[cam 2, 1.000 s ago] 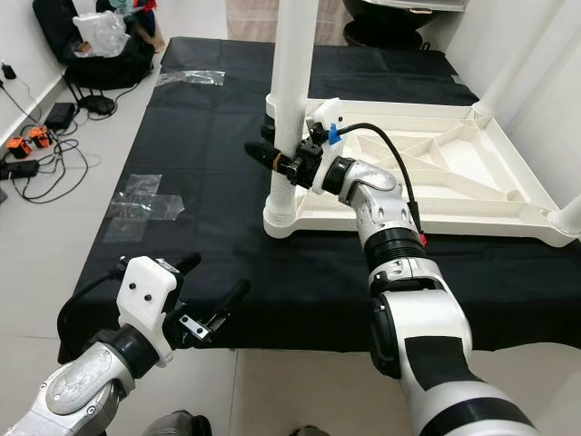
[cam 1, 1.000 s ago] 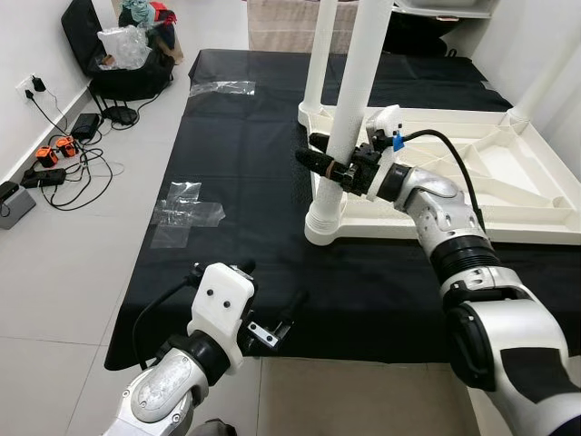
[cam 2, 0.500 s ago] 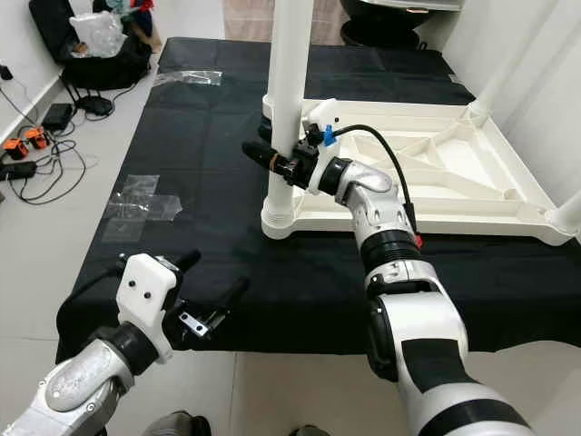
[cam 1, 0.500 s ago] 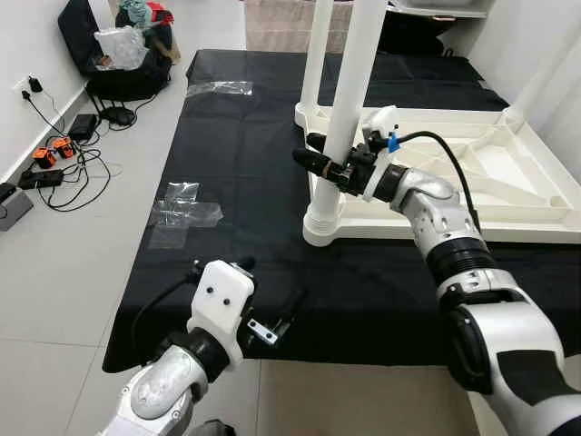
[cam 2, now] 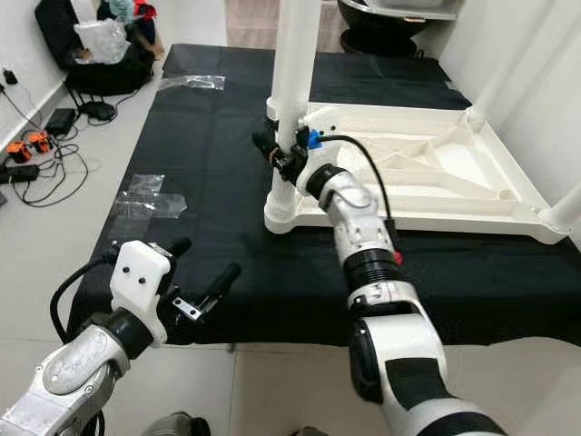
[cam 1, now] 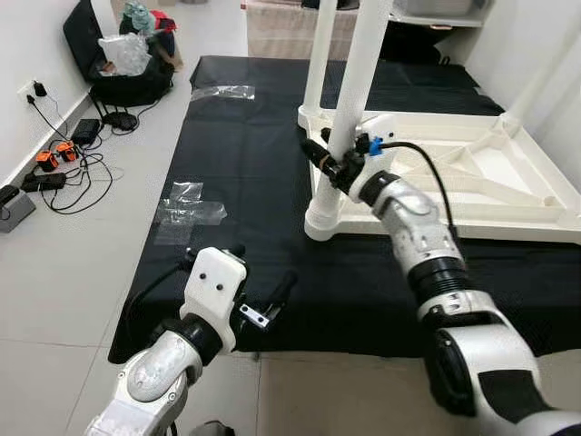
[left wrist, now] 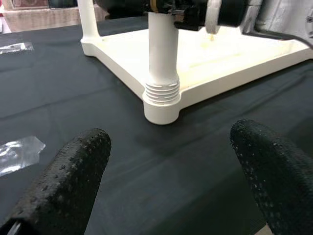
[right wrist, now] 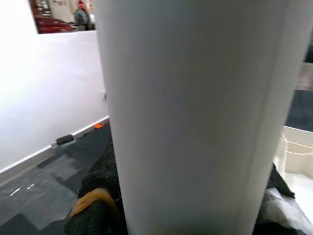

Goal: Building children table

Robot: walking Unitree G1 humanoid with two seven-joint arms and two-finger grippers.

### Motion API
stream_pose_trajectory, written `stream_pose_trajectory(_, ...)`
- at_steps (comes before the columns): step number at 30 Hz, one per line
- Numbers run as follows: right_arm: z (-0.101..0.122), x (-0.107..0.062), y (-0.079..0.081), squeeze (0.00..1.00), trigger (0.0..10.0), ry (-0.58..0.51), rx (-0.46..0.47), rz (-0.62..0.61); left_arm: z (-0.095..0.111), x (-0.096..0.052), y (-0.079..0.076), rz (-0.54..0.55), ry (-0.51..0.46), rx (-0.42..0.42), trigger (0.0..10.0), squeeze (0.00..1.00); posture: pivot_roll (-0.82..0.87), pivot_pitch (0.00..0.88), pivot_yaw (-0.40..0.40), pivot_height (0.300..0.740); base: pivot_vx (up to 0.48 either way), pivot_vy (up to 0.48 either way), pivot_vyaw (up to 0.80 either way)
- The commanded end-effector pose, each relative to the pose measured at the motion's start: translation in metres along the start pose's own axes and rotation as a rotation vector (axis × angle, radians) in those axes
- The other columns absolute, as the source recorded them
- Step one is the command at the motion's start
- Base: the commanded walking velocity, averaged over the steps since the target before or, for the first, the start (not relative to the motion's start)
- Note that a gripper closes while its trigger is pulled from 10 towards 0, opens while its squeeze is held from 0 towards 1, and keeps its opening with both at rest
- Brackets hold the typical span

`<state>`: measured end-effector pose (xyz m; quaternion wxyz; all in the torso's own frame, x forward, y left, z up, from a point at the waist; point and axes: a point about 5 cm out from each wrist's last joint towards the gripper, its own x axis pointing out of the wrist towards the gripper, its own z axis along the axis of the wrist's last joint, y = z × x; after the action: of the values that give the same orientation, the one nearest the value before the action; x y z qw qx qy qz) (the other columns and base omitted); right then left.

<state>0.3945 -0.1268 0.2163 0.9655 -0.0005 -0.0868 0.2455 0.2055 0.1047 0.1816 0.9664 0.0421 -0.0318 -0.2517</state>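
Observation:
An upside-down white children's table (cam 1: 517, 227) lies on a black mat (cam 1: 236, 163). At its near left corner a white leg (cam 1: 356, 73) stands upright in its threaded socket (cam 1: 323, 213). My right gripper (cam 1: 329, 156) is shut on this leg a little above the socket. In the right wrist view the leg (right wrist: 195, 112) passes between the black fingers (right wrist: 98, 196). My left gripper (cam 1: 263, 272) hovers open over the mat's front edge, well short of the table. In the left wrist view its fingertips (left wrist: 63, 186) frame the socket (left wrist: 161, 98).
More white legs stand at the back corner (cam 1: 315, 54) and far right (cam 1: 545, 82). Strips of clear tape (cam 1: 186, 204) lie on the mat's left side and far end (cam 1: 222, 91). Cables and plugs (cam 1: 64, 159) and a black bag (cam 1: 118, 64) sit on the floor at left.
My right wrist has swung round the leg while staying shut on it, so its fingers point more away from me. The camera has shifted slightly. The left gripper has barely moved.

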Motion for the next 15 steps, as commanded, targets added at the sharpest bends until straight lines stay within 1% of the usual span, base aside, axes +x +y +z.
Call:
stream_pose_trajectory(1, -0.013, -0.01, -0.012, 0.0, 0.0, 0.058, 0.011, -0.104, -0.004, 0.0, 0.0, -0.008, 0.016, 0.003, 10.0, 0.0, 0.09, 0.123, -0.075, 0.74, 0.0, 0.0, 0.0)
stream_pose_trajectory(2, -0.014, -0.01, -0.013, 0.0, 0.0, 0.061, 0.016, -0.182, -0.004, 0.0, 0.0, -0.009, 0.015, 0.004, 10.0, 0.0, 0.09, 0.123, -0.072, 0.74, 0.0, 0.0, 0.0)
stream_pose_trajectory(3, -0.014, -0.01, -0.013, 0.0, 0.0, 0.061, 0.016, -0.182, -0.004, 0.0, 0.0, -0.009, 0.015, 0.004, 10.0, 0.0, 0.09, 0.123, -0.072, 0.74, 0.0, 0.0, 0.0)
stream_pose_trajectory(4, -0.014, -0.011, -0.013, 0.0, 0.0, 0.061, -0.006, -0.279, -0.003, 0.001, 0.0, -0.011, 0.013, 0.004, 10.0, 0.0, 0.09, 0.124, -0.071, 0.74, 0.0, 0.0, 0.0)
stream_pose_trajectory(6, -0.014, -0.011, -0.013, 0.0, 0.0, 0.061, -0.006, -0.279, -0.003, 0.001, 0.0, -0.011, 0.013, 0.004, 10.0, 0.0, 0.09, 0.124, -0.071, 0.74, 0.0, 0.0, 0.0)
stream_pose_trajectory(7, -0.014, -0.011, -0.013, 0.0, 0.0, 0.069, -0.009, -0.387, -0.003, 0.001, -0.001, -0.012, 0.012, 0.003, 10.0, 0.0, 0.09, 0.123, -0.073, 0.74, 0.0, 0.0, 0.0)
stream_pose_trajectory(9, -0.009, -0.012, -0.009, 0.0, 0.0, 0.051, -0.014, -0.559, -0.003, 0.002, -0.001, -0.014, 0.009, 0.002, 10.0, 0.0, 0.09, 0.124, -0.075, 0.74, 0.0, 0.0, 0.0)
stream_pose_trajectory(11, -0.009, -0.012, -0.009, 0.0, 0.0, 0.051, -0.014, -0.559, -0.003, 0.002, -0.001, -0.014, 0.009, 0.002, 10.0, 0.0, 0.09, 0.124, -0.075, 0.74, 0.0, 0.0, 0.0)
stream_pose_trajectory(12, -0.005, -0.012, -0.005, 0.0, 0.0, 0.03, -0.02, -0.663, -0.002, 0.002, -0.002, -0.014, 0.008, 0.0, 10.0, 0.0, 0.09, 0.124, -0.075, 0.74, 0.0, 0.0, 0.0)
stream_pose_trajectory(14, -0.005, -0.012, -0.005, 0.0, 0.0, 0.03, -0.02, -0.663, -0.002, 0.002, -0.002, -0.014, 0.008, 0.0, 10.0, 0.0, 0.09, 0.124, -0.075, 0.74, 0.0, 0.0, 0.0)
stream_pose_trajectory(15, -0.003, -0.011, 0.0, 0.0, 0.0, 0.019, -0.003, -0.738, -0.003, 0.002, -0.002, -0.015, 0.008, 0.0, 10.0, 0.0, 0.09, 0.124, -0.078, 0.74, 0.0, 0.0, 0.0)
